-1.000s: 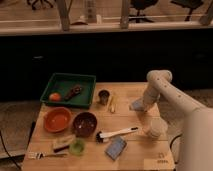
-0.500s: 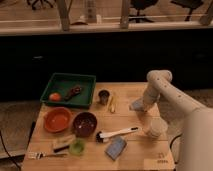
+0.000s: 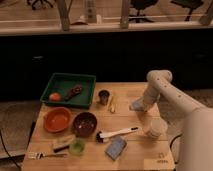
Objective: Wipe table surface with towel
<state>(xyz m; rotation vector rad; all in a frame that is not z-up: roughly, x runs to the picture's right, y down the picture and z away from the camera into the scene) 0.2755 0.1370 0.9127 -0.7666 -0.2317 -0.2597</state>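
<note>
So the arm (image 3: 175, 99) is this chunky white thing coming in from the lower right of the shot, where the wide body (image 3: 198, 142) of the robot sits. It slopes up and to the left to a rounded elbow joint (image 3: 159, 79), then bends and drops almost straight down. The gripper (image 3: 138, 105) is at the bottom of that last link, down low at the tabletop (image 3: 125, 92), over toward its right rear part.

Pincer (image 3: 144, 103) at towel (image 3: 134, 106), right of cup (image 3: 104, 96), behind brush (image 3: 116, 134).
</note>
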